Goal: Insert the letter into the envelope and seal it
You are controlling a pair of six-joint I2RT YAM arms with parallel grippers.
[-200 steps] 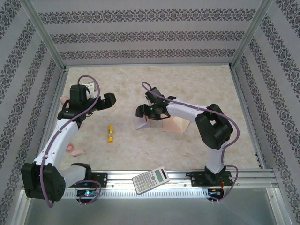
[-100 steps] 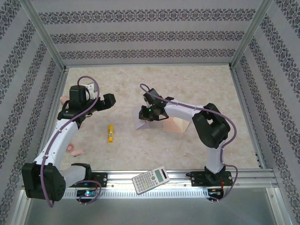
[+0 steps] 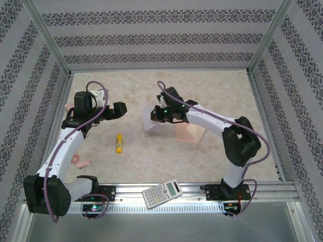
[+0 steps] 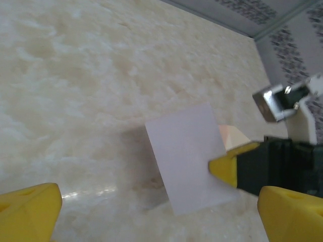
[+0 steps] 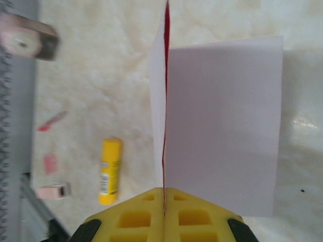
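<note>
The letter (image 3: 151, 123) is folded, its white back outward and a red edge showing in the right wrist view (image 5: 222, 121). My right gripper (image 3: 160, 115) is shut on the fold's edge (image 5: 164, 199) and holds the sheet tilted off the table. In the left wrist view the letter (image 4: 189, 156) hangs from a yellow fingertip (image 4: 227, 166) of the right gripper. The peach envelope (image 3: 191, 132) lies flat just right of the letter, and its corner (image 4: 233, 137) peeks out behind the sheet. My left gripper (image 3: 113, 111) hovers open to the left (image 4: 159, 217), with nothing between its fingers.
A yellow glue stick (image 3: 119, 143) lies left of the letter (image 5: 109, 170). A calculator (image 3: 162, 193) rests on the near rail. Small pink items (image 3: 81, 161) sit by the left arm, and another pink one (image 3: 68, 107) sits at the left wall.
My right gripper has shut on the letter's edge and carried it up and slightly away from the envelope. The left arm has stayed put.
</note>
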